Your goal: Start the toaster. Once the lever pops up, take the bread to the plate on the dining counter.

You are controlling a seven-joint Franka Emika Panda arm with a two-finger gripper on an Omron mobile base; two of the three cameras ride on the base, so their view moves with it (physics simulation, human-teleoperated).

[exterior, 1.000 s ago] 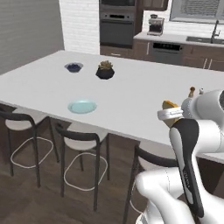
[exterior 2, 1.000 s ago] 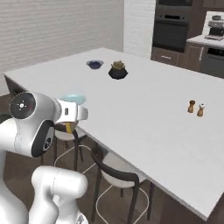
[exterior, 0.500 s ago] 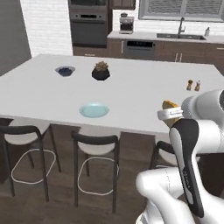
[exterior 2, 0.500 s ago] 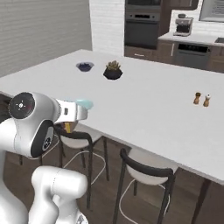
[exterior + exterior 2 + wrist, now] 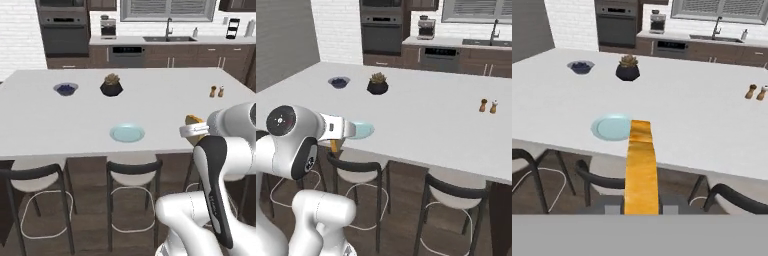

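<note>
The jaws are clamped on the bread (image 5: 641, 167), which stands on edge between the two fingertips (image 5: 612, 209) and points away from the gripper (image 5: 641, 207). The gripper holds it in the air at the near edge of the dining counter (image 5: 75, 120), above the stools (image 5: 132, 172). The plate (image 5: 127, 133) lies on the counter near this edge. Farther away stand a berry bowl (image 5: 65, 89), a small potted plant (image 5: 111, 85) and two shakers (image 5: 217, 91).

A home kitchen: large white island counter (image 5: 60, 125) with dark stools (image 5: 132, 172), built-in black wall oven (image 5: 65, 32), sink faucet (image 5: 169, 27).
</note>
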